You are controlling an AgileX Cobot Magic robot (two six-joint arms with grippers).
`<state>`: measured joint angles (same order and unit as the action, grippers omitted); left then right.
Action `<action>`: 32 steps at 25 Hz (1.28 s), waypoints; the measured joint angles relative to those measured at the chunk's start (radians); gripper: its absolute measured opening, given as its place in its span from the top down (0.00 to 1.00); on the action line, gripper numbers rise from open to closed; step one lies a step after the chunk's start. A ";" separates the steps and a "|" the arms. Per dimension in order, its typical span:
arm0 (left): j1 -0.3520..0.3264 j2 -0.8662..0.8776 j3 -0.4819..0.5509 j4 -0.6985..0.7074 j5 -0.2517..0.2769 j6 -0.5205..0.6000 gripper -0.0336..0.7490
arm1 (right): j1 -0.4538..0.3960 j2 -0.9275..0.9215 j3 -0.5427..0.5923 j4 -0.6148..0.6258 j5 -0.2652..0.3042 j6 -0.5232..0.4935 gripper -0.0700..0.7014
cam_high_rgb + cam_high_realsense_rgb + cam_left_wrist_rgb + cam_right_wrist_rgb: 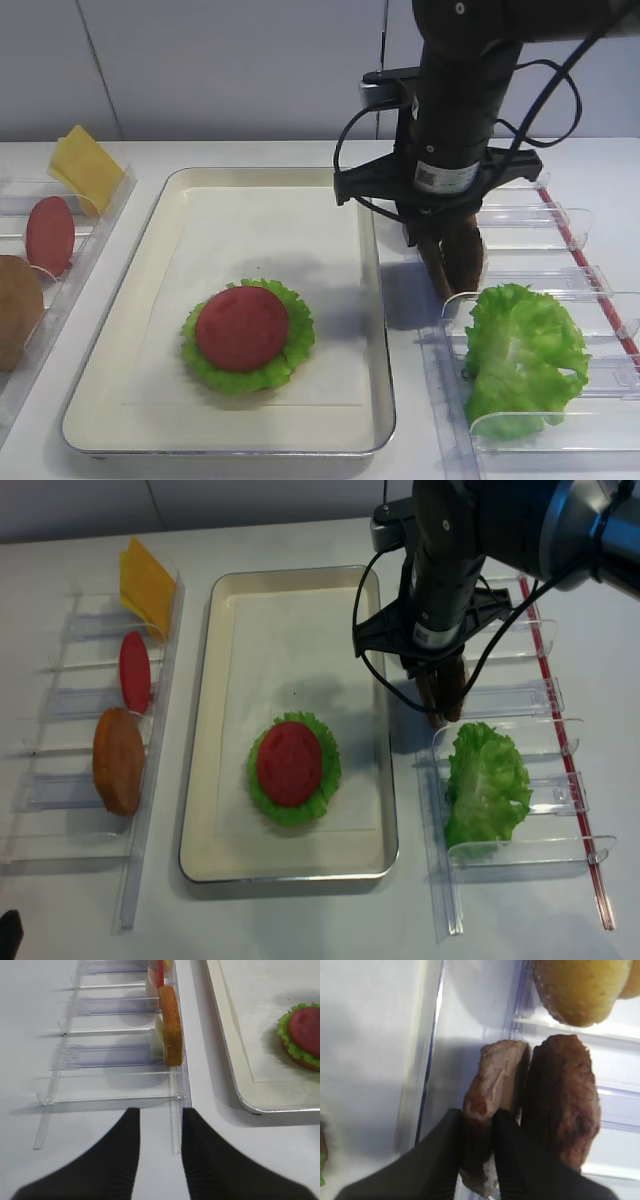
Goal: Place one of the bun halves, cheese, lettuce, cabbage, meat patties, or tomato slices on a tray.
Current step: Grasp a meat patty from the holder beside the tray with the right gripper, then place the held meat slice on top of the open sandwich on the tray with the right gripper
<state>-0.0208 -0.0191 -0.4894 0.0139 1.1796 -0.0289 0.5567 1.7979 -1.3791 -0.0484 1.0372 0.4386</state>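
Two meat patties (560,1105) stand on edge in the clear rack (560,250) right of the tray (150,330). The right end effector (479,1125) pinches the left patty (487,1095) between its fingers. The left end effector (160,1125) is spread, hovering above the bench (100,1160).

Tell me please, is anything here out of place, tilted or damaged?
Nothing looks spilled or damaged. One oddity: the stack on the tray has a tomato slice on lettuce and a bun base, but no patty. The right claw is pinching one of two meat patties standing on edge in the right rack.
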 joint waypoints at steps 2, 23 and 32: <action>0.000 0.000 0.000 0.000 0.000 0.000 0.70 | 0.000 -0.006 -0.004 0.000 0.017 0.000 0.67; 0.000 0.000 0.000 0.000 0.000 0.000 0.70 | 0.000 -0.182 -0.054 0.295 0.105 -0.223 0.69; 0.000 0.000 0.000 0.000 0.000 0.000 0.70 | 0.000 -0.182 -0.026 0.751 -0.027 -0.544 0.70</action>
<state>-0.0208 -0.0191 -0.4894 0.0139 1.1796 -0.0289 0.5567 1.6158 -1.4055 0.7024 1.0104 -0.1052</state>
